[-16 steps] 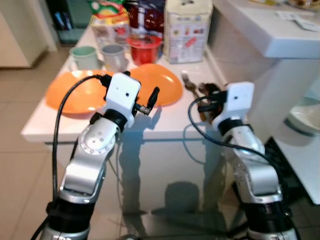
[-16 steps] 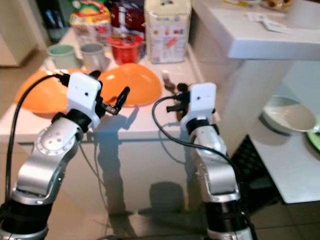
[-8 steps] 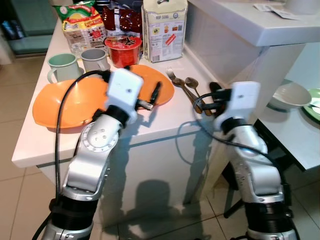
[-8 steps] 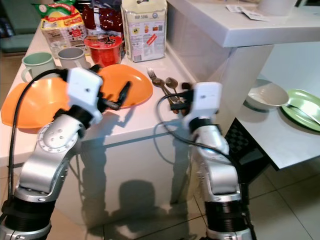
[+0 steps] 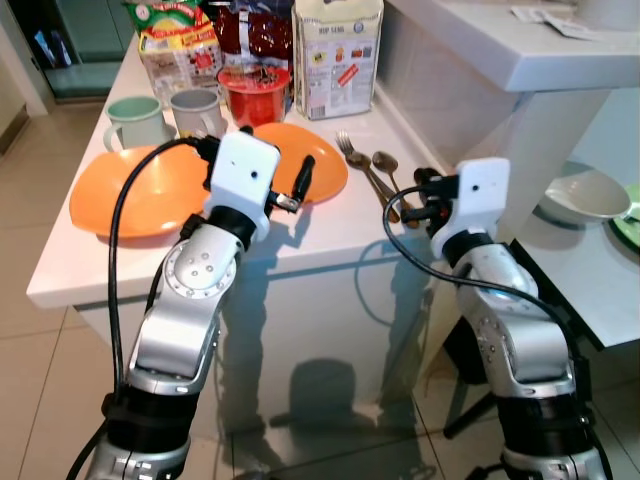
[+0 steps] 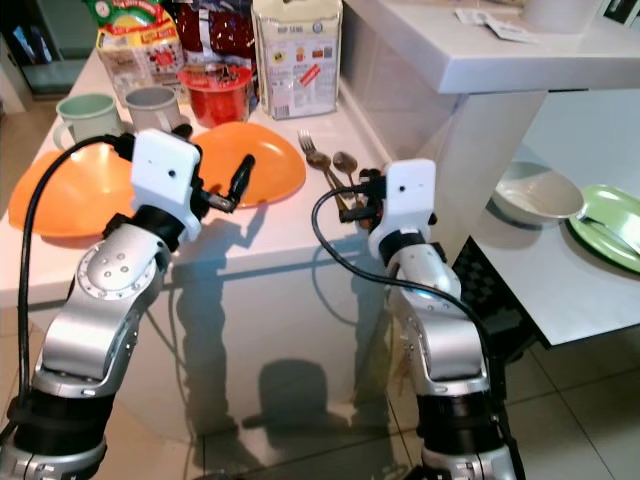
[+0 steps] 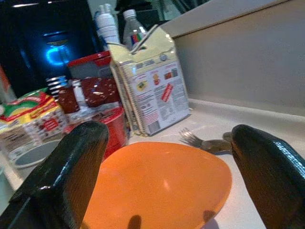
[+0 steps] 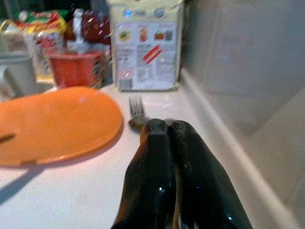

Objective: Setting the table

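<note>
I see cutlery [image 5: 372, 178] — fork and spoons — lying on white table [image 5: 70, 265] right of near orange plate [image 5: 322, 170], long axes running near-to-far. My right gripper [image 8: 167, 143] nearer, fingers pressed together, empty, pointing along cutlery from near end, tips just short of fork. My left gripper [image 5: 300, 185] spread open over plate's near edge, holding nothing; cutlery lies right of it

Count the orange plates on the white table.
1. A deep orange bowl at the table's left, in front of the mugs; the one orange plate beside it, left of the metal cutlery. None apparently hidden.
</note>
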You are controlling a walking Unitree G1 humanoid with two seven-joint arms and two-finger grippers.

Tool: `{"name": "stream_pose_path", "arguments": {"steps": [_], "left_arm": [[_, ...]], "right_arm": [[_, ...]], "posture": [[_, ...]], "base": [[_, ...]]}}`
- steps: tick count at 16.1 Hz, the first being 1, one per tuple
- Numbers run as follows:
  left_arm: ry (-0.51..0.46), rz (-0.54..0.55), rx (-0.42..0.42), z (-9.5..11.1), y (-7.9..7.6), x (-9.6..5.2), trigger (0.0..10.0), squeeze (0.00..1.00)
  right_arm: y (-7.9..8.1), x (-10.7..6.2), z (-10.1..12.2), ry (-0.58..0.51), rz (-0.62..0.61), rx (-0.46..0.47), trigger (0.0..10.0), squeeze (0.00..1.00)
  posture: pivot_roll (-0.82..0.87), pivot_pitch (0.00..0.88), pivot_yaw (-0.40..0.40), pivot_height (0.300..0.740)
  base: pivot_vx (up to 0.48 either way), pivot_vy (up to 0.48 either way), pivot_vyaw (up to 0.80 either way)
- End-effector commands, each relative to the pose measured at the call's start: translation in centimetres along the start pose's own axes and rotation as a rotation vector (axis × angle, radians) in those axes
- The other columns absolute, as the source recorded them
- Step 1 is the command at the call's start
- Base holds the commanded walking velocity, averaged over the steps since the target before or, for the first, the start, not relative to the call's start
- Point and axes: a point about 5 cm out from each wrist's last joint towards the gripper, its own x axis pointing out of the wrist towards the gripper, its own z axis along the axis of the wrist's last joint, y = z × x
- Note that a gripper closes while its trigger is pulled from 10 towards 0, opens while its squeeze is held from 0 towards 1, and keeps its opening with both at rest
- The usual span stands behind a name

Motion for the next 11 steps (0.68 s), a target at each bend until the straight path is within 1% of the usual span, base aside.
{"name": "stream_pose_path", "arguments": {"steps": [1,2,3,4,5,6,7,9,11], "left_arm": [[0.002,0.028,0.011,0.1,0.5,0.3,10.0,0.00],[0.005,0.029,0.010,0.0,0.6,0.3,10.0,0.00],[0.008,0.027,0.005,-0.1,0.6,0.4,10.0,0.00],[0.007,0.000,-0.007,-0.1,0.4,0.3,10.0,0.00],[0.000,-0.064,-0.024,-0.1,0.0,0.0,10.0,0.00],[-0.010,-0.142,-0.024,-0.1,-0.6,-0.5,10.0,0.00],[-0.003,-0.197,-0.018,-0.2,-1.0,-0.8,10.0,0.00],[-0.002,-0.234,-0.018,-0.3,-1.1,-1.0,10.0,0.00],[-0.004,-0.250,-0.019,-0.2,-1.1,-1.1,10.0,0.00]], "right_arm": [[0.2,0.4,-0.1,0.032,0.018,0.001,10.0,0.00],[0.2,0.7,-0.2,0.060,0.039,0.026,10.0,0.12],[0.3,1.1,-0.2,0.084,0.058,0.055,10.0,1.00],[0.2,1.5,-0.2,0.104,0.060,0.065,10.0,1.00],[0.0,2.1,-0.1,0.125,0.051,0.065,10.0,1.00],[-0.3,2.8,0.0,0.157,0.036,0.047,10.0,1.00],[-0.8,3.4,-0.2,0.192,0.005,0.023,10.0,1.00],[-1.7,4.3,-0.3,0.240,-0.058,0.004,10.0,1.00],[-2.3,4.6,-0.3,0.271,-0.085,0.013,10.0,1.00]], "posture": [[0.03,0.000,-0.010,0.740],[0.03,0.000,-0.010,0.740],[0.03,0.000,-0.010,0.740],[0.03,0.000,-0.010,0.740],[0.03,0.000,-0.010,0.740],[0.03,0.000,-0.011,0.740],[0.03,0.000,-0.011,0.740],[0.03,0.000,-0.017,0.740],[0.04,0.000,-0.020,0.740]], "base": [[0.000,0.000,0.00],[0.000,0.000,0.00],[0.000,0.000,0.00],[0.000,0.000,0.00],[0.000,0.000,0.00],[0.000,0.000,0.00],[0.000,0.000,0.00],[0.000,0.000,0.00],[0.000,0.000,0.00]]}}
